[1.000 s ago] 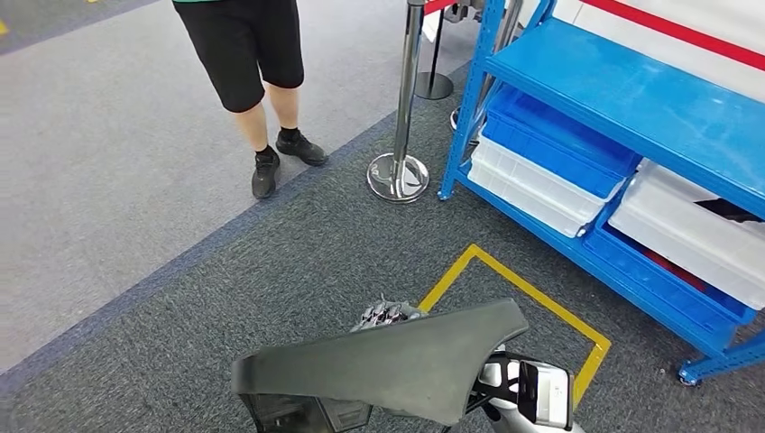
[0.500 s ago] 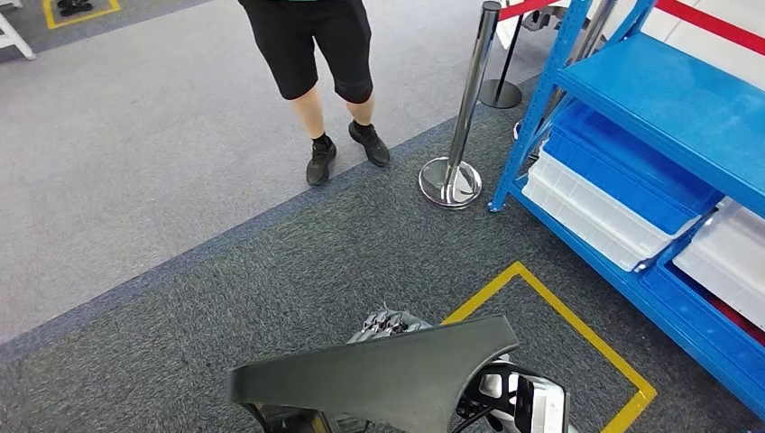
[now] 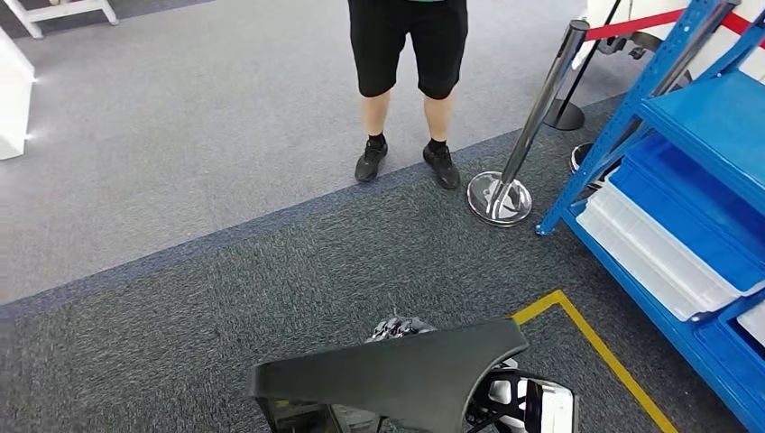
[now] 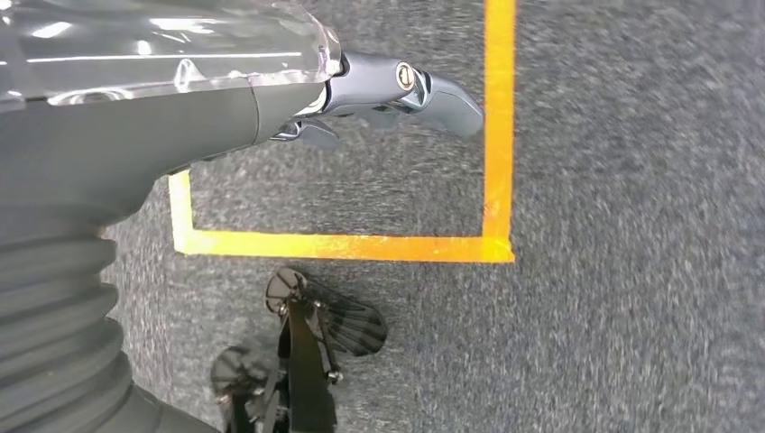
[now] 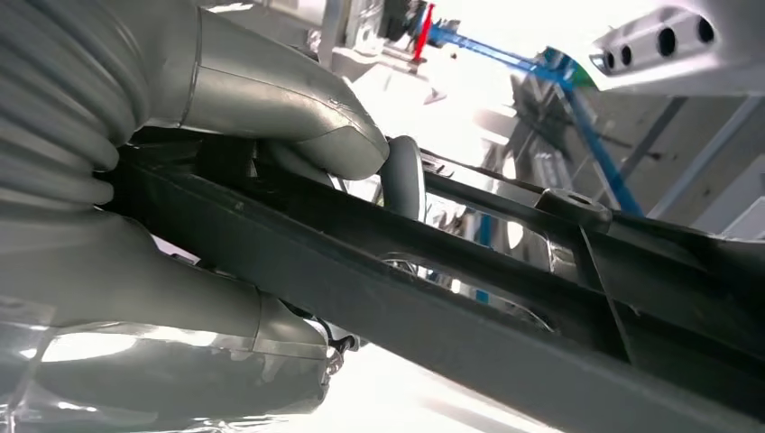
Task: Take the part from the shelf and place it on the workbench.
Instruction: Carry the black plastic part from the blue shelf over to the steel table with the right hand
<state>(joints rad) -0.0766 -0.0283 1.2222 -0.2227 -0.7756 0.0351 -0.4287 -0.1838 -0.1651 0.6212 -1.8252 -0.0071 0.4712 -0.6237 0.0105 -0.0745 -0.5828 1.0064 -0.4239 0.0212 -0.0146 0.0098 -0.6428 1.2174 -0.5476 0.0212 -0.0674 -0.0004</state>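
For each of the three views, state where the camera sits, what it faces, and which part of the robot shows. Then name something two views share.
Head view: high on the body, facing down at the dark part, carpet and a person.
Left wrist view: behind the left robot hand, facing the yellow floor tape.
Right wrist view: behind the right robot hand gripping the part.
Shared: head and right wrist views show the part.

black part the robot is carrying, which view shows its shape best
The head view: the black part shows as a whole wide, flat panel tapering to one end. The right wrist view gives a close look at its ribbed underside where the right hand grips it. In the left wrist view I cannot make it out.
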